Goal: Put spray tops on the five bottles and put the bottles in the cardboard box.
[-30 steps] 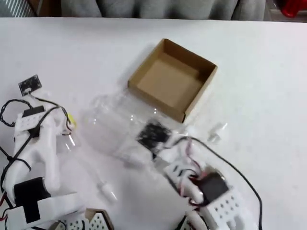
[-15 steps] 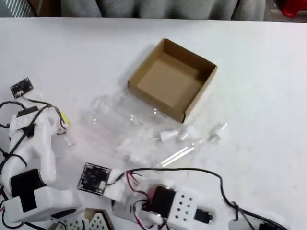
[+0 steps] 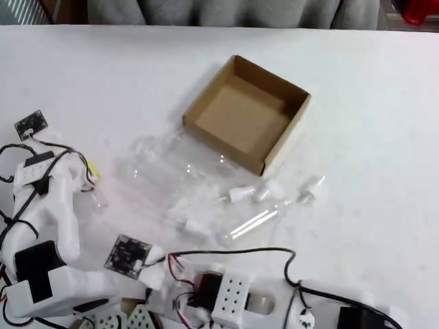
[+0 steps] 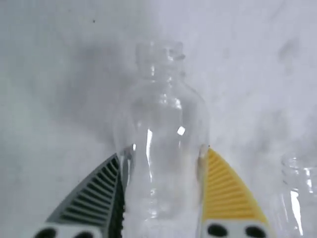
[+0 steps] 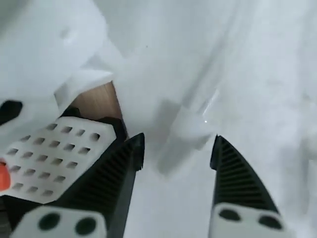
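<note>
**A:** The left gripper [image 4: 163,156] is clamped on a clear plastic bottle [image 4: 161,119], neck bare, at the left of the white table [image 3: 370,103]. Any advice?

**B:** Hold it level, since smooth round walls can slip. The right gripper [image 5: 177,140] is spread around a white spray top [image 5: 185,126] lying on the table, so centre it before closing. The matte cardboard box [image 3: 219,145] sits farther right.

White worktop [image 3: 370,103], clear bottle [image 4: 161,139] lying in the left claw [image 4: 163,158], more bottles [image 3: 161,164] beside it, spray tops [image 3: 241,193] and open cardboard box [image 3: 240,116] farther off.
</note>
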Available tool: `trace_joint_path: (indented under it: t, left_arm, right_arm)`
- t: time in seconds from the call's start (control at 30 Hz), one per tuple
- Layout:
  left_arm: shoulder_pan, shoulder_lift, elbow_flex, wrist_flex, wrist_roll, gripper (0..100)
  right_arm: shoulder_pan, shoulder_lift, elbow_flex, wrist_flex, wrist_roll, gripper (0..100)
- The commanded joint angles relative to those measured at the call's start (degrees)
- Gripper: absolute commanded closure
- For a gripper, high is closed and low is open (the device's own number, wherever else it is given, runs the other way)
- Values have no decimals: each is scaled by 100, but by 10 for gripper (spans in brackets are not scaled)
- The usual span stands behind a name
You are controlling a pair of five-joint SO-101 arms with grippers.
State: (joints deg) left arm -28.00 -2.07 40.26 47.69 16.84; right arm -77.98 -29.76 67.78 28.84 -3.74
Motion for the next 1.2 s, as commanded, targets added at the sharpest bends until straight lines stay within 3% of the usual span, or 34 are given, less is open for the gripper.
trace_joint_path:
  t: [0.0,0.23,0.4,0.57,0.9,1.17]
  left_arm:
    - [-40,-13,-264,62,62,973]
    - [-31,-13,-255,62,62,973]
    - [-31,-13,-255,62,44,973]
    - [-31,-13,-255,62,26,973]
    - [-13,-4,-255,62,18,973]
    - [-13,-4,-246,70,18,973]
  right_arm:
    - [-75,409,-44,-382,0,814]
    - [57,936,-413,-119,0,829]
    - [145,945,-404,-110,9,990]
    - [1015,831,-466,470,123,985]
    - [3134,-699,-1477,4163,3068,982]
    - [5780,-1437,-1635,5543,5011,982]
